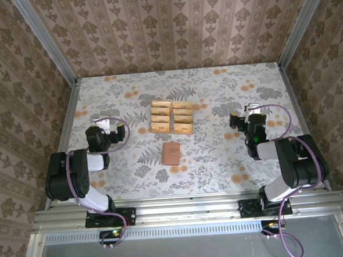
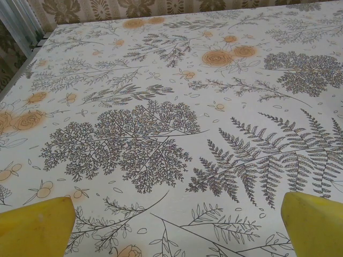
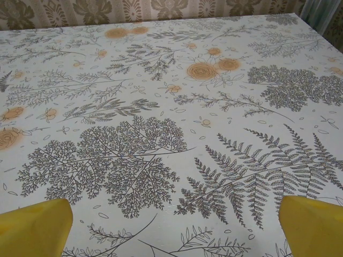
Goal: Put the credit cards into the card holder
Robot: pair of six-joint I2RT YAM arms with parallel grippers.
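Note:
Several tan credit cards lie in two neat columns at the middle of the table. Just in front of them lies the reddish-brown card holder, closed and flat. My left gripper rests at the left, well away from both, open and empty. My right gripper rests at the right, also open and empty. In the left wrist view the yellow fingertips stand far apart over bare tablecloth. The right wrist view has the yellow fingertips equally wide over the cloth.
The table carries a floral, fern-printed cloth. Patterned walls enclose it on three sides, with metal posts at the back corners. An aluminium rail runs along the near edge by the arm bases.

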